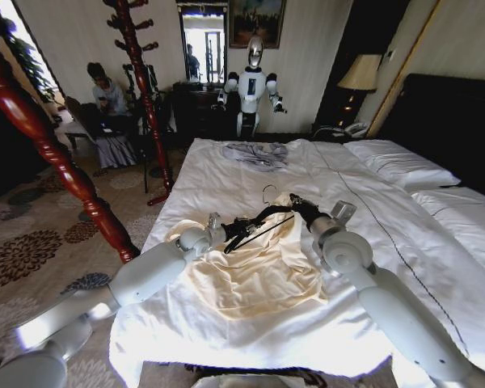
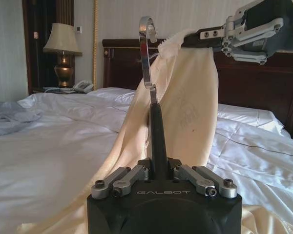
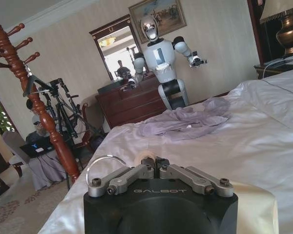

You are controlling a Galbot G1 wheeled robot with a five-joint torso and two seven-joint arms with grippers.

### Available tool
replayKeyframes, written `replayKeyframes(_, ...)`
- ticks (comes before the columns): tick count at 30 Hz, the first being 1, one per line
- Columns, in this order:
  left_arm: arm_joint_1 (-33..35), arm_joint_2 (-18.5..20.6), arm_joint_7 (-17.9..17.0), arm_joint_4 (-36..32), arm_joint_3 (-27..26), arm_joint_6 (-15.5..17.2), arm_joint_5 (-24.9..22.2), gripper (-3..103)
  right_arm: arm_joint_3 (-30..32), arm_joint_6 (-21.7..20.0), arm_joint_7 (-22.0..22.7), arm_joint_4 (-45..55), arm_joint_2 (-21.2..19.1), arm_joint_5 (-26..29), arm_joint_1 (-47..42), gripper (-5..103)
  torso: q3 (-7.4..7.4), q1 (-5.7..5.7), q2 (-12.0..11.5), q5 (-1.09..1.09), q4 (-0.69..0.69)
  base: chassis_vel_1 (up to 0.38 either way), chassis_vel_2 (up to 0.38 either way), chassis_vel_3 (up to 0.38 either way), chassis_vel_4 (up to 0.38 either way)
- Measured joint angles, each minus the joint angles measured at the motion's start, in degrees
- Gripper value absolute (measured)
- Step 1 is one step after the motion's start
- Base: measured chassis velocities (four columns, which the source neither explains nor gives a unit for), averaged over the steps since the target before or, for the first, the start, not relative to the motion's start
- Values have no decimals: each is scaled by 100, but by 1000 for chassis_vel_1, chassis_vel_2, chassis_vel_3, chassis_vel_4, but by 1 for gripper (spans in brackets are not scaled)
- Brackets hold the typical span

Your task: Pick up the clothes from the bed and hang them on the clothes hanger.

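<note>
Left gripper (image 2: 159, 176) grips clothes hanger (image 2: 156, 126); right gripper (image 2: 198, 35) lifts clothes (image 2: 185, 112).

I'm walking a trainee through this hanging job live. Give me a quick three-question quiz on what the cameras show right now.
1. True or false: the left gripper is shut on the clothes hanger.
2. What does the right gripper pinch? A) the grey-blue garment B) the clothes C) a pillow
3. Where does the grey-blue garment lie?

Key:
1. True; the hanger stands upright in it, silver hook on top.
2. B; the clothes hang lifted above the bed.
3. On the bed's far end, untouched.
</note>
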Motion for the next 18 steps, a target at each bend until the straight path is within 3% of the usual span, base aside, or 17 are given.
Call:
replayKeyframes(5,13,-111,-40,123,-14,-2,15,15,0,-23,101,191,1,216,-3,1,0,0,0,0,-1,0,0,0,0)
replayKeyframes(18,47,-280,-158,156,-105,-26,-15,15,-70,-110,98,165,79,-12,-354,1,0,0,0,0,-1,0,0,0,0)
